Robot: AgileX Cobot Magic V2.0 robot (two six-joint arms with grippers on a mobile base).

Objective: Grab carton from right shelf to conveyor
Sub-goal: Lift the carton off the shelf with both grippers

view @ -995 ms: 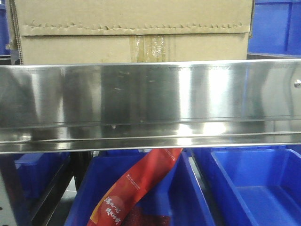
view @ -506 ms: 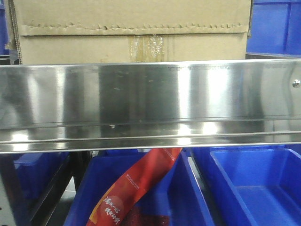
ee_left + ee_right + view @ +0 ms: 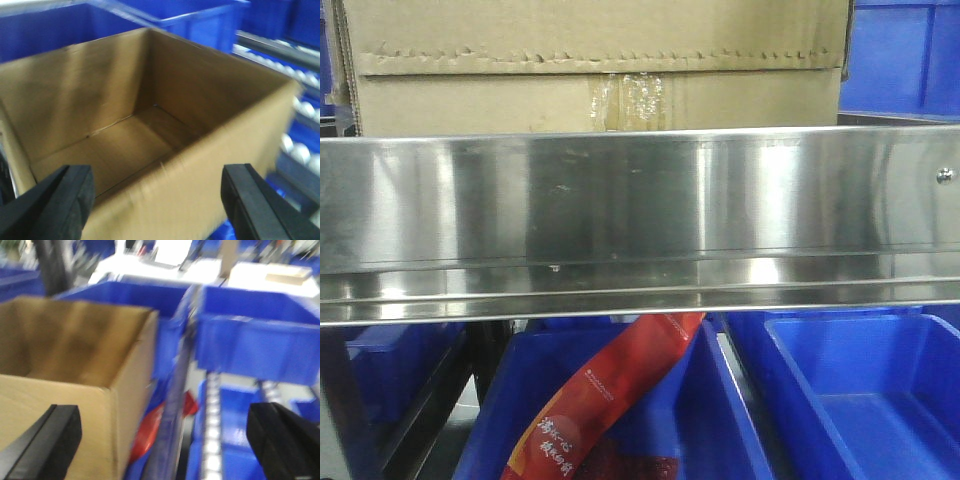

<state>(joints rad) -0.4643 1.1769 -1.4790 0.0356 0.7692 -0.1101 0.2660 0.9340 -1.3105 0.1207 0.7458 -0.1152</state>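
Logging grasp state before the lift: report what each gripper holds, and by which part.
Nothing is held. The left gripper and the right gripper are both open, neither clamped on the carton.

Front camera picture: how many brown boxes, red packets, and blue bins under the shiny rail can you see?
Brown carton: 1
Red packet: 1
Blue bins under the shelf rail: 3 (left, middle, right)
Total: 5

Matte black left gripper (image 3: 157,192), blocky wedge fingers (image 3: 60,202), matching black right gripper (image 3: 165,437), angular fingers (image 3: 285,440)
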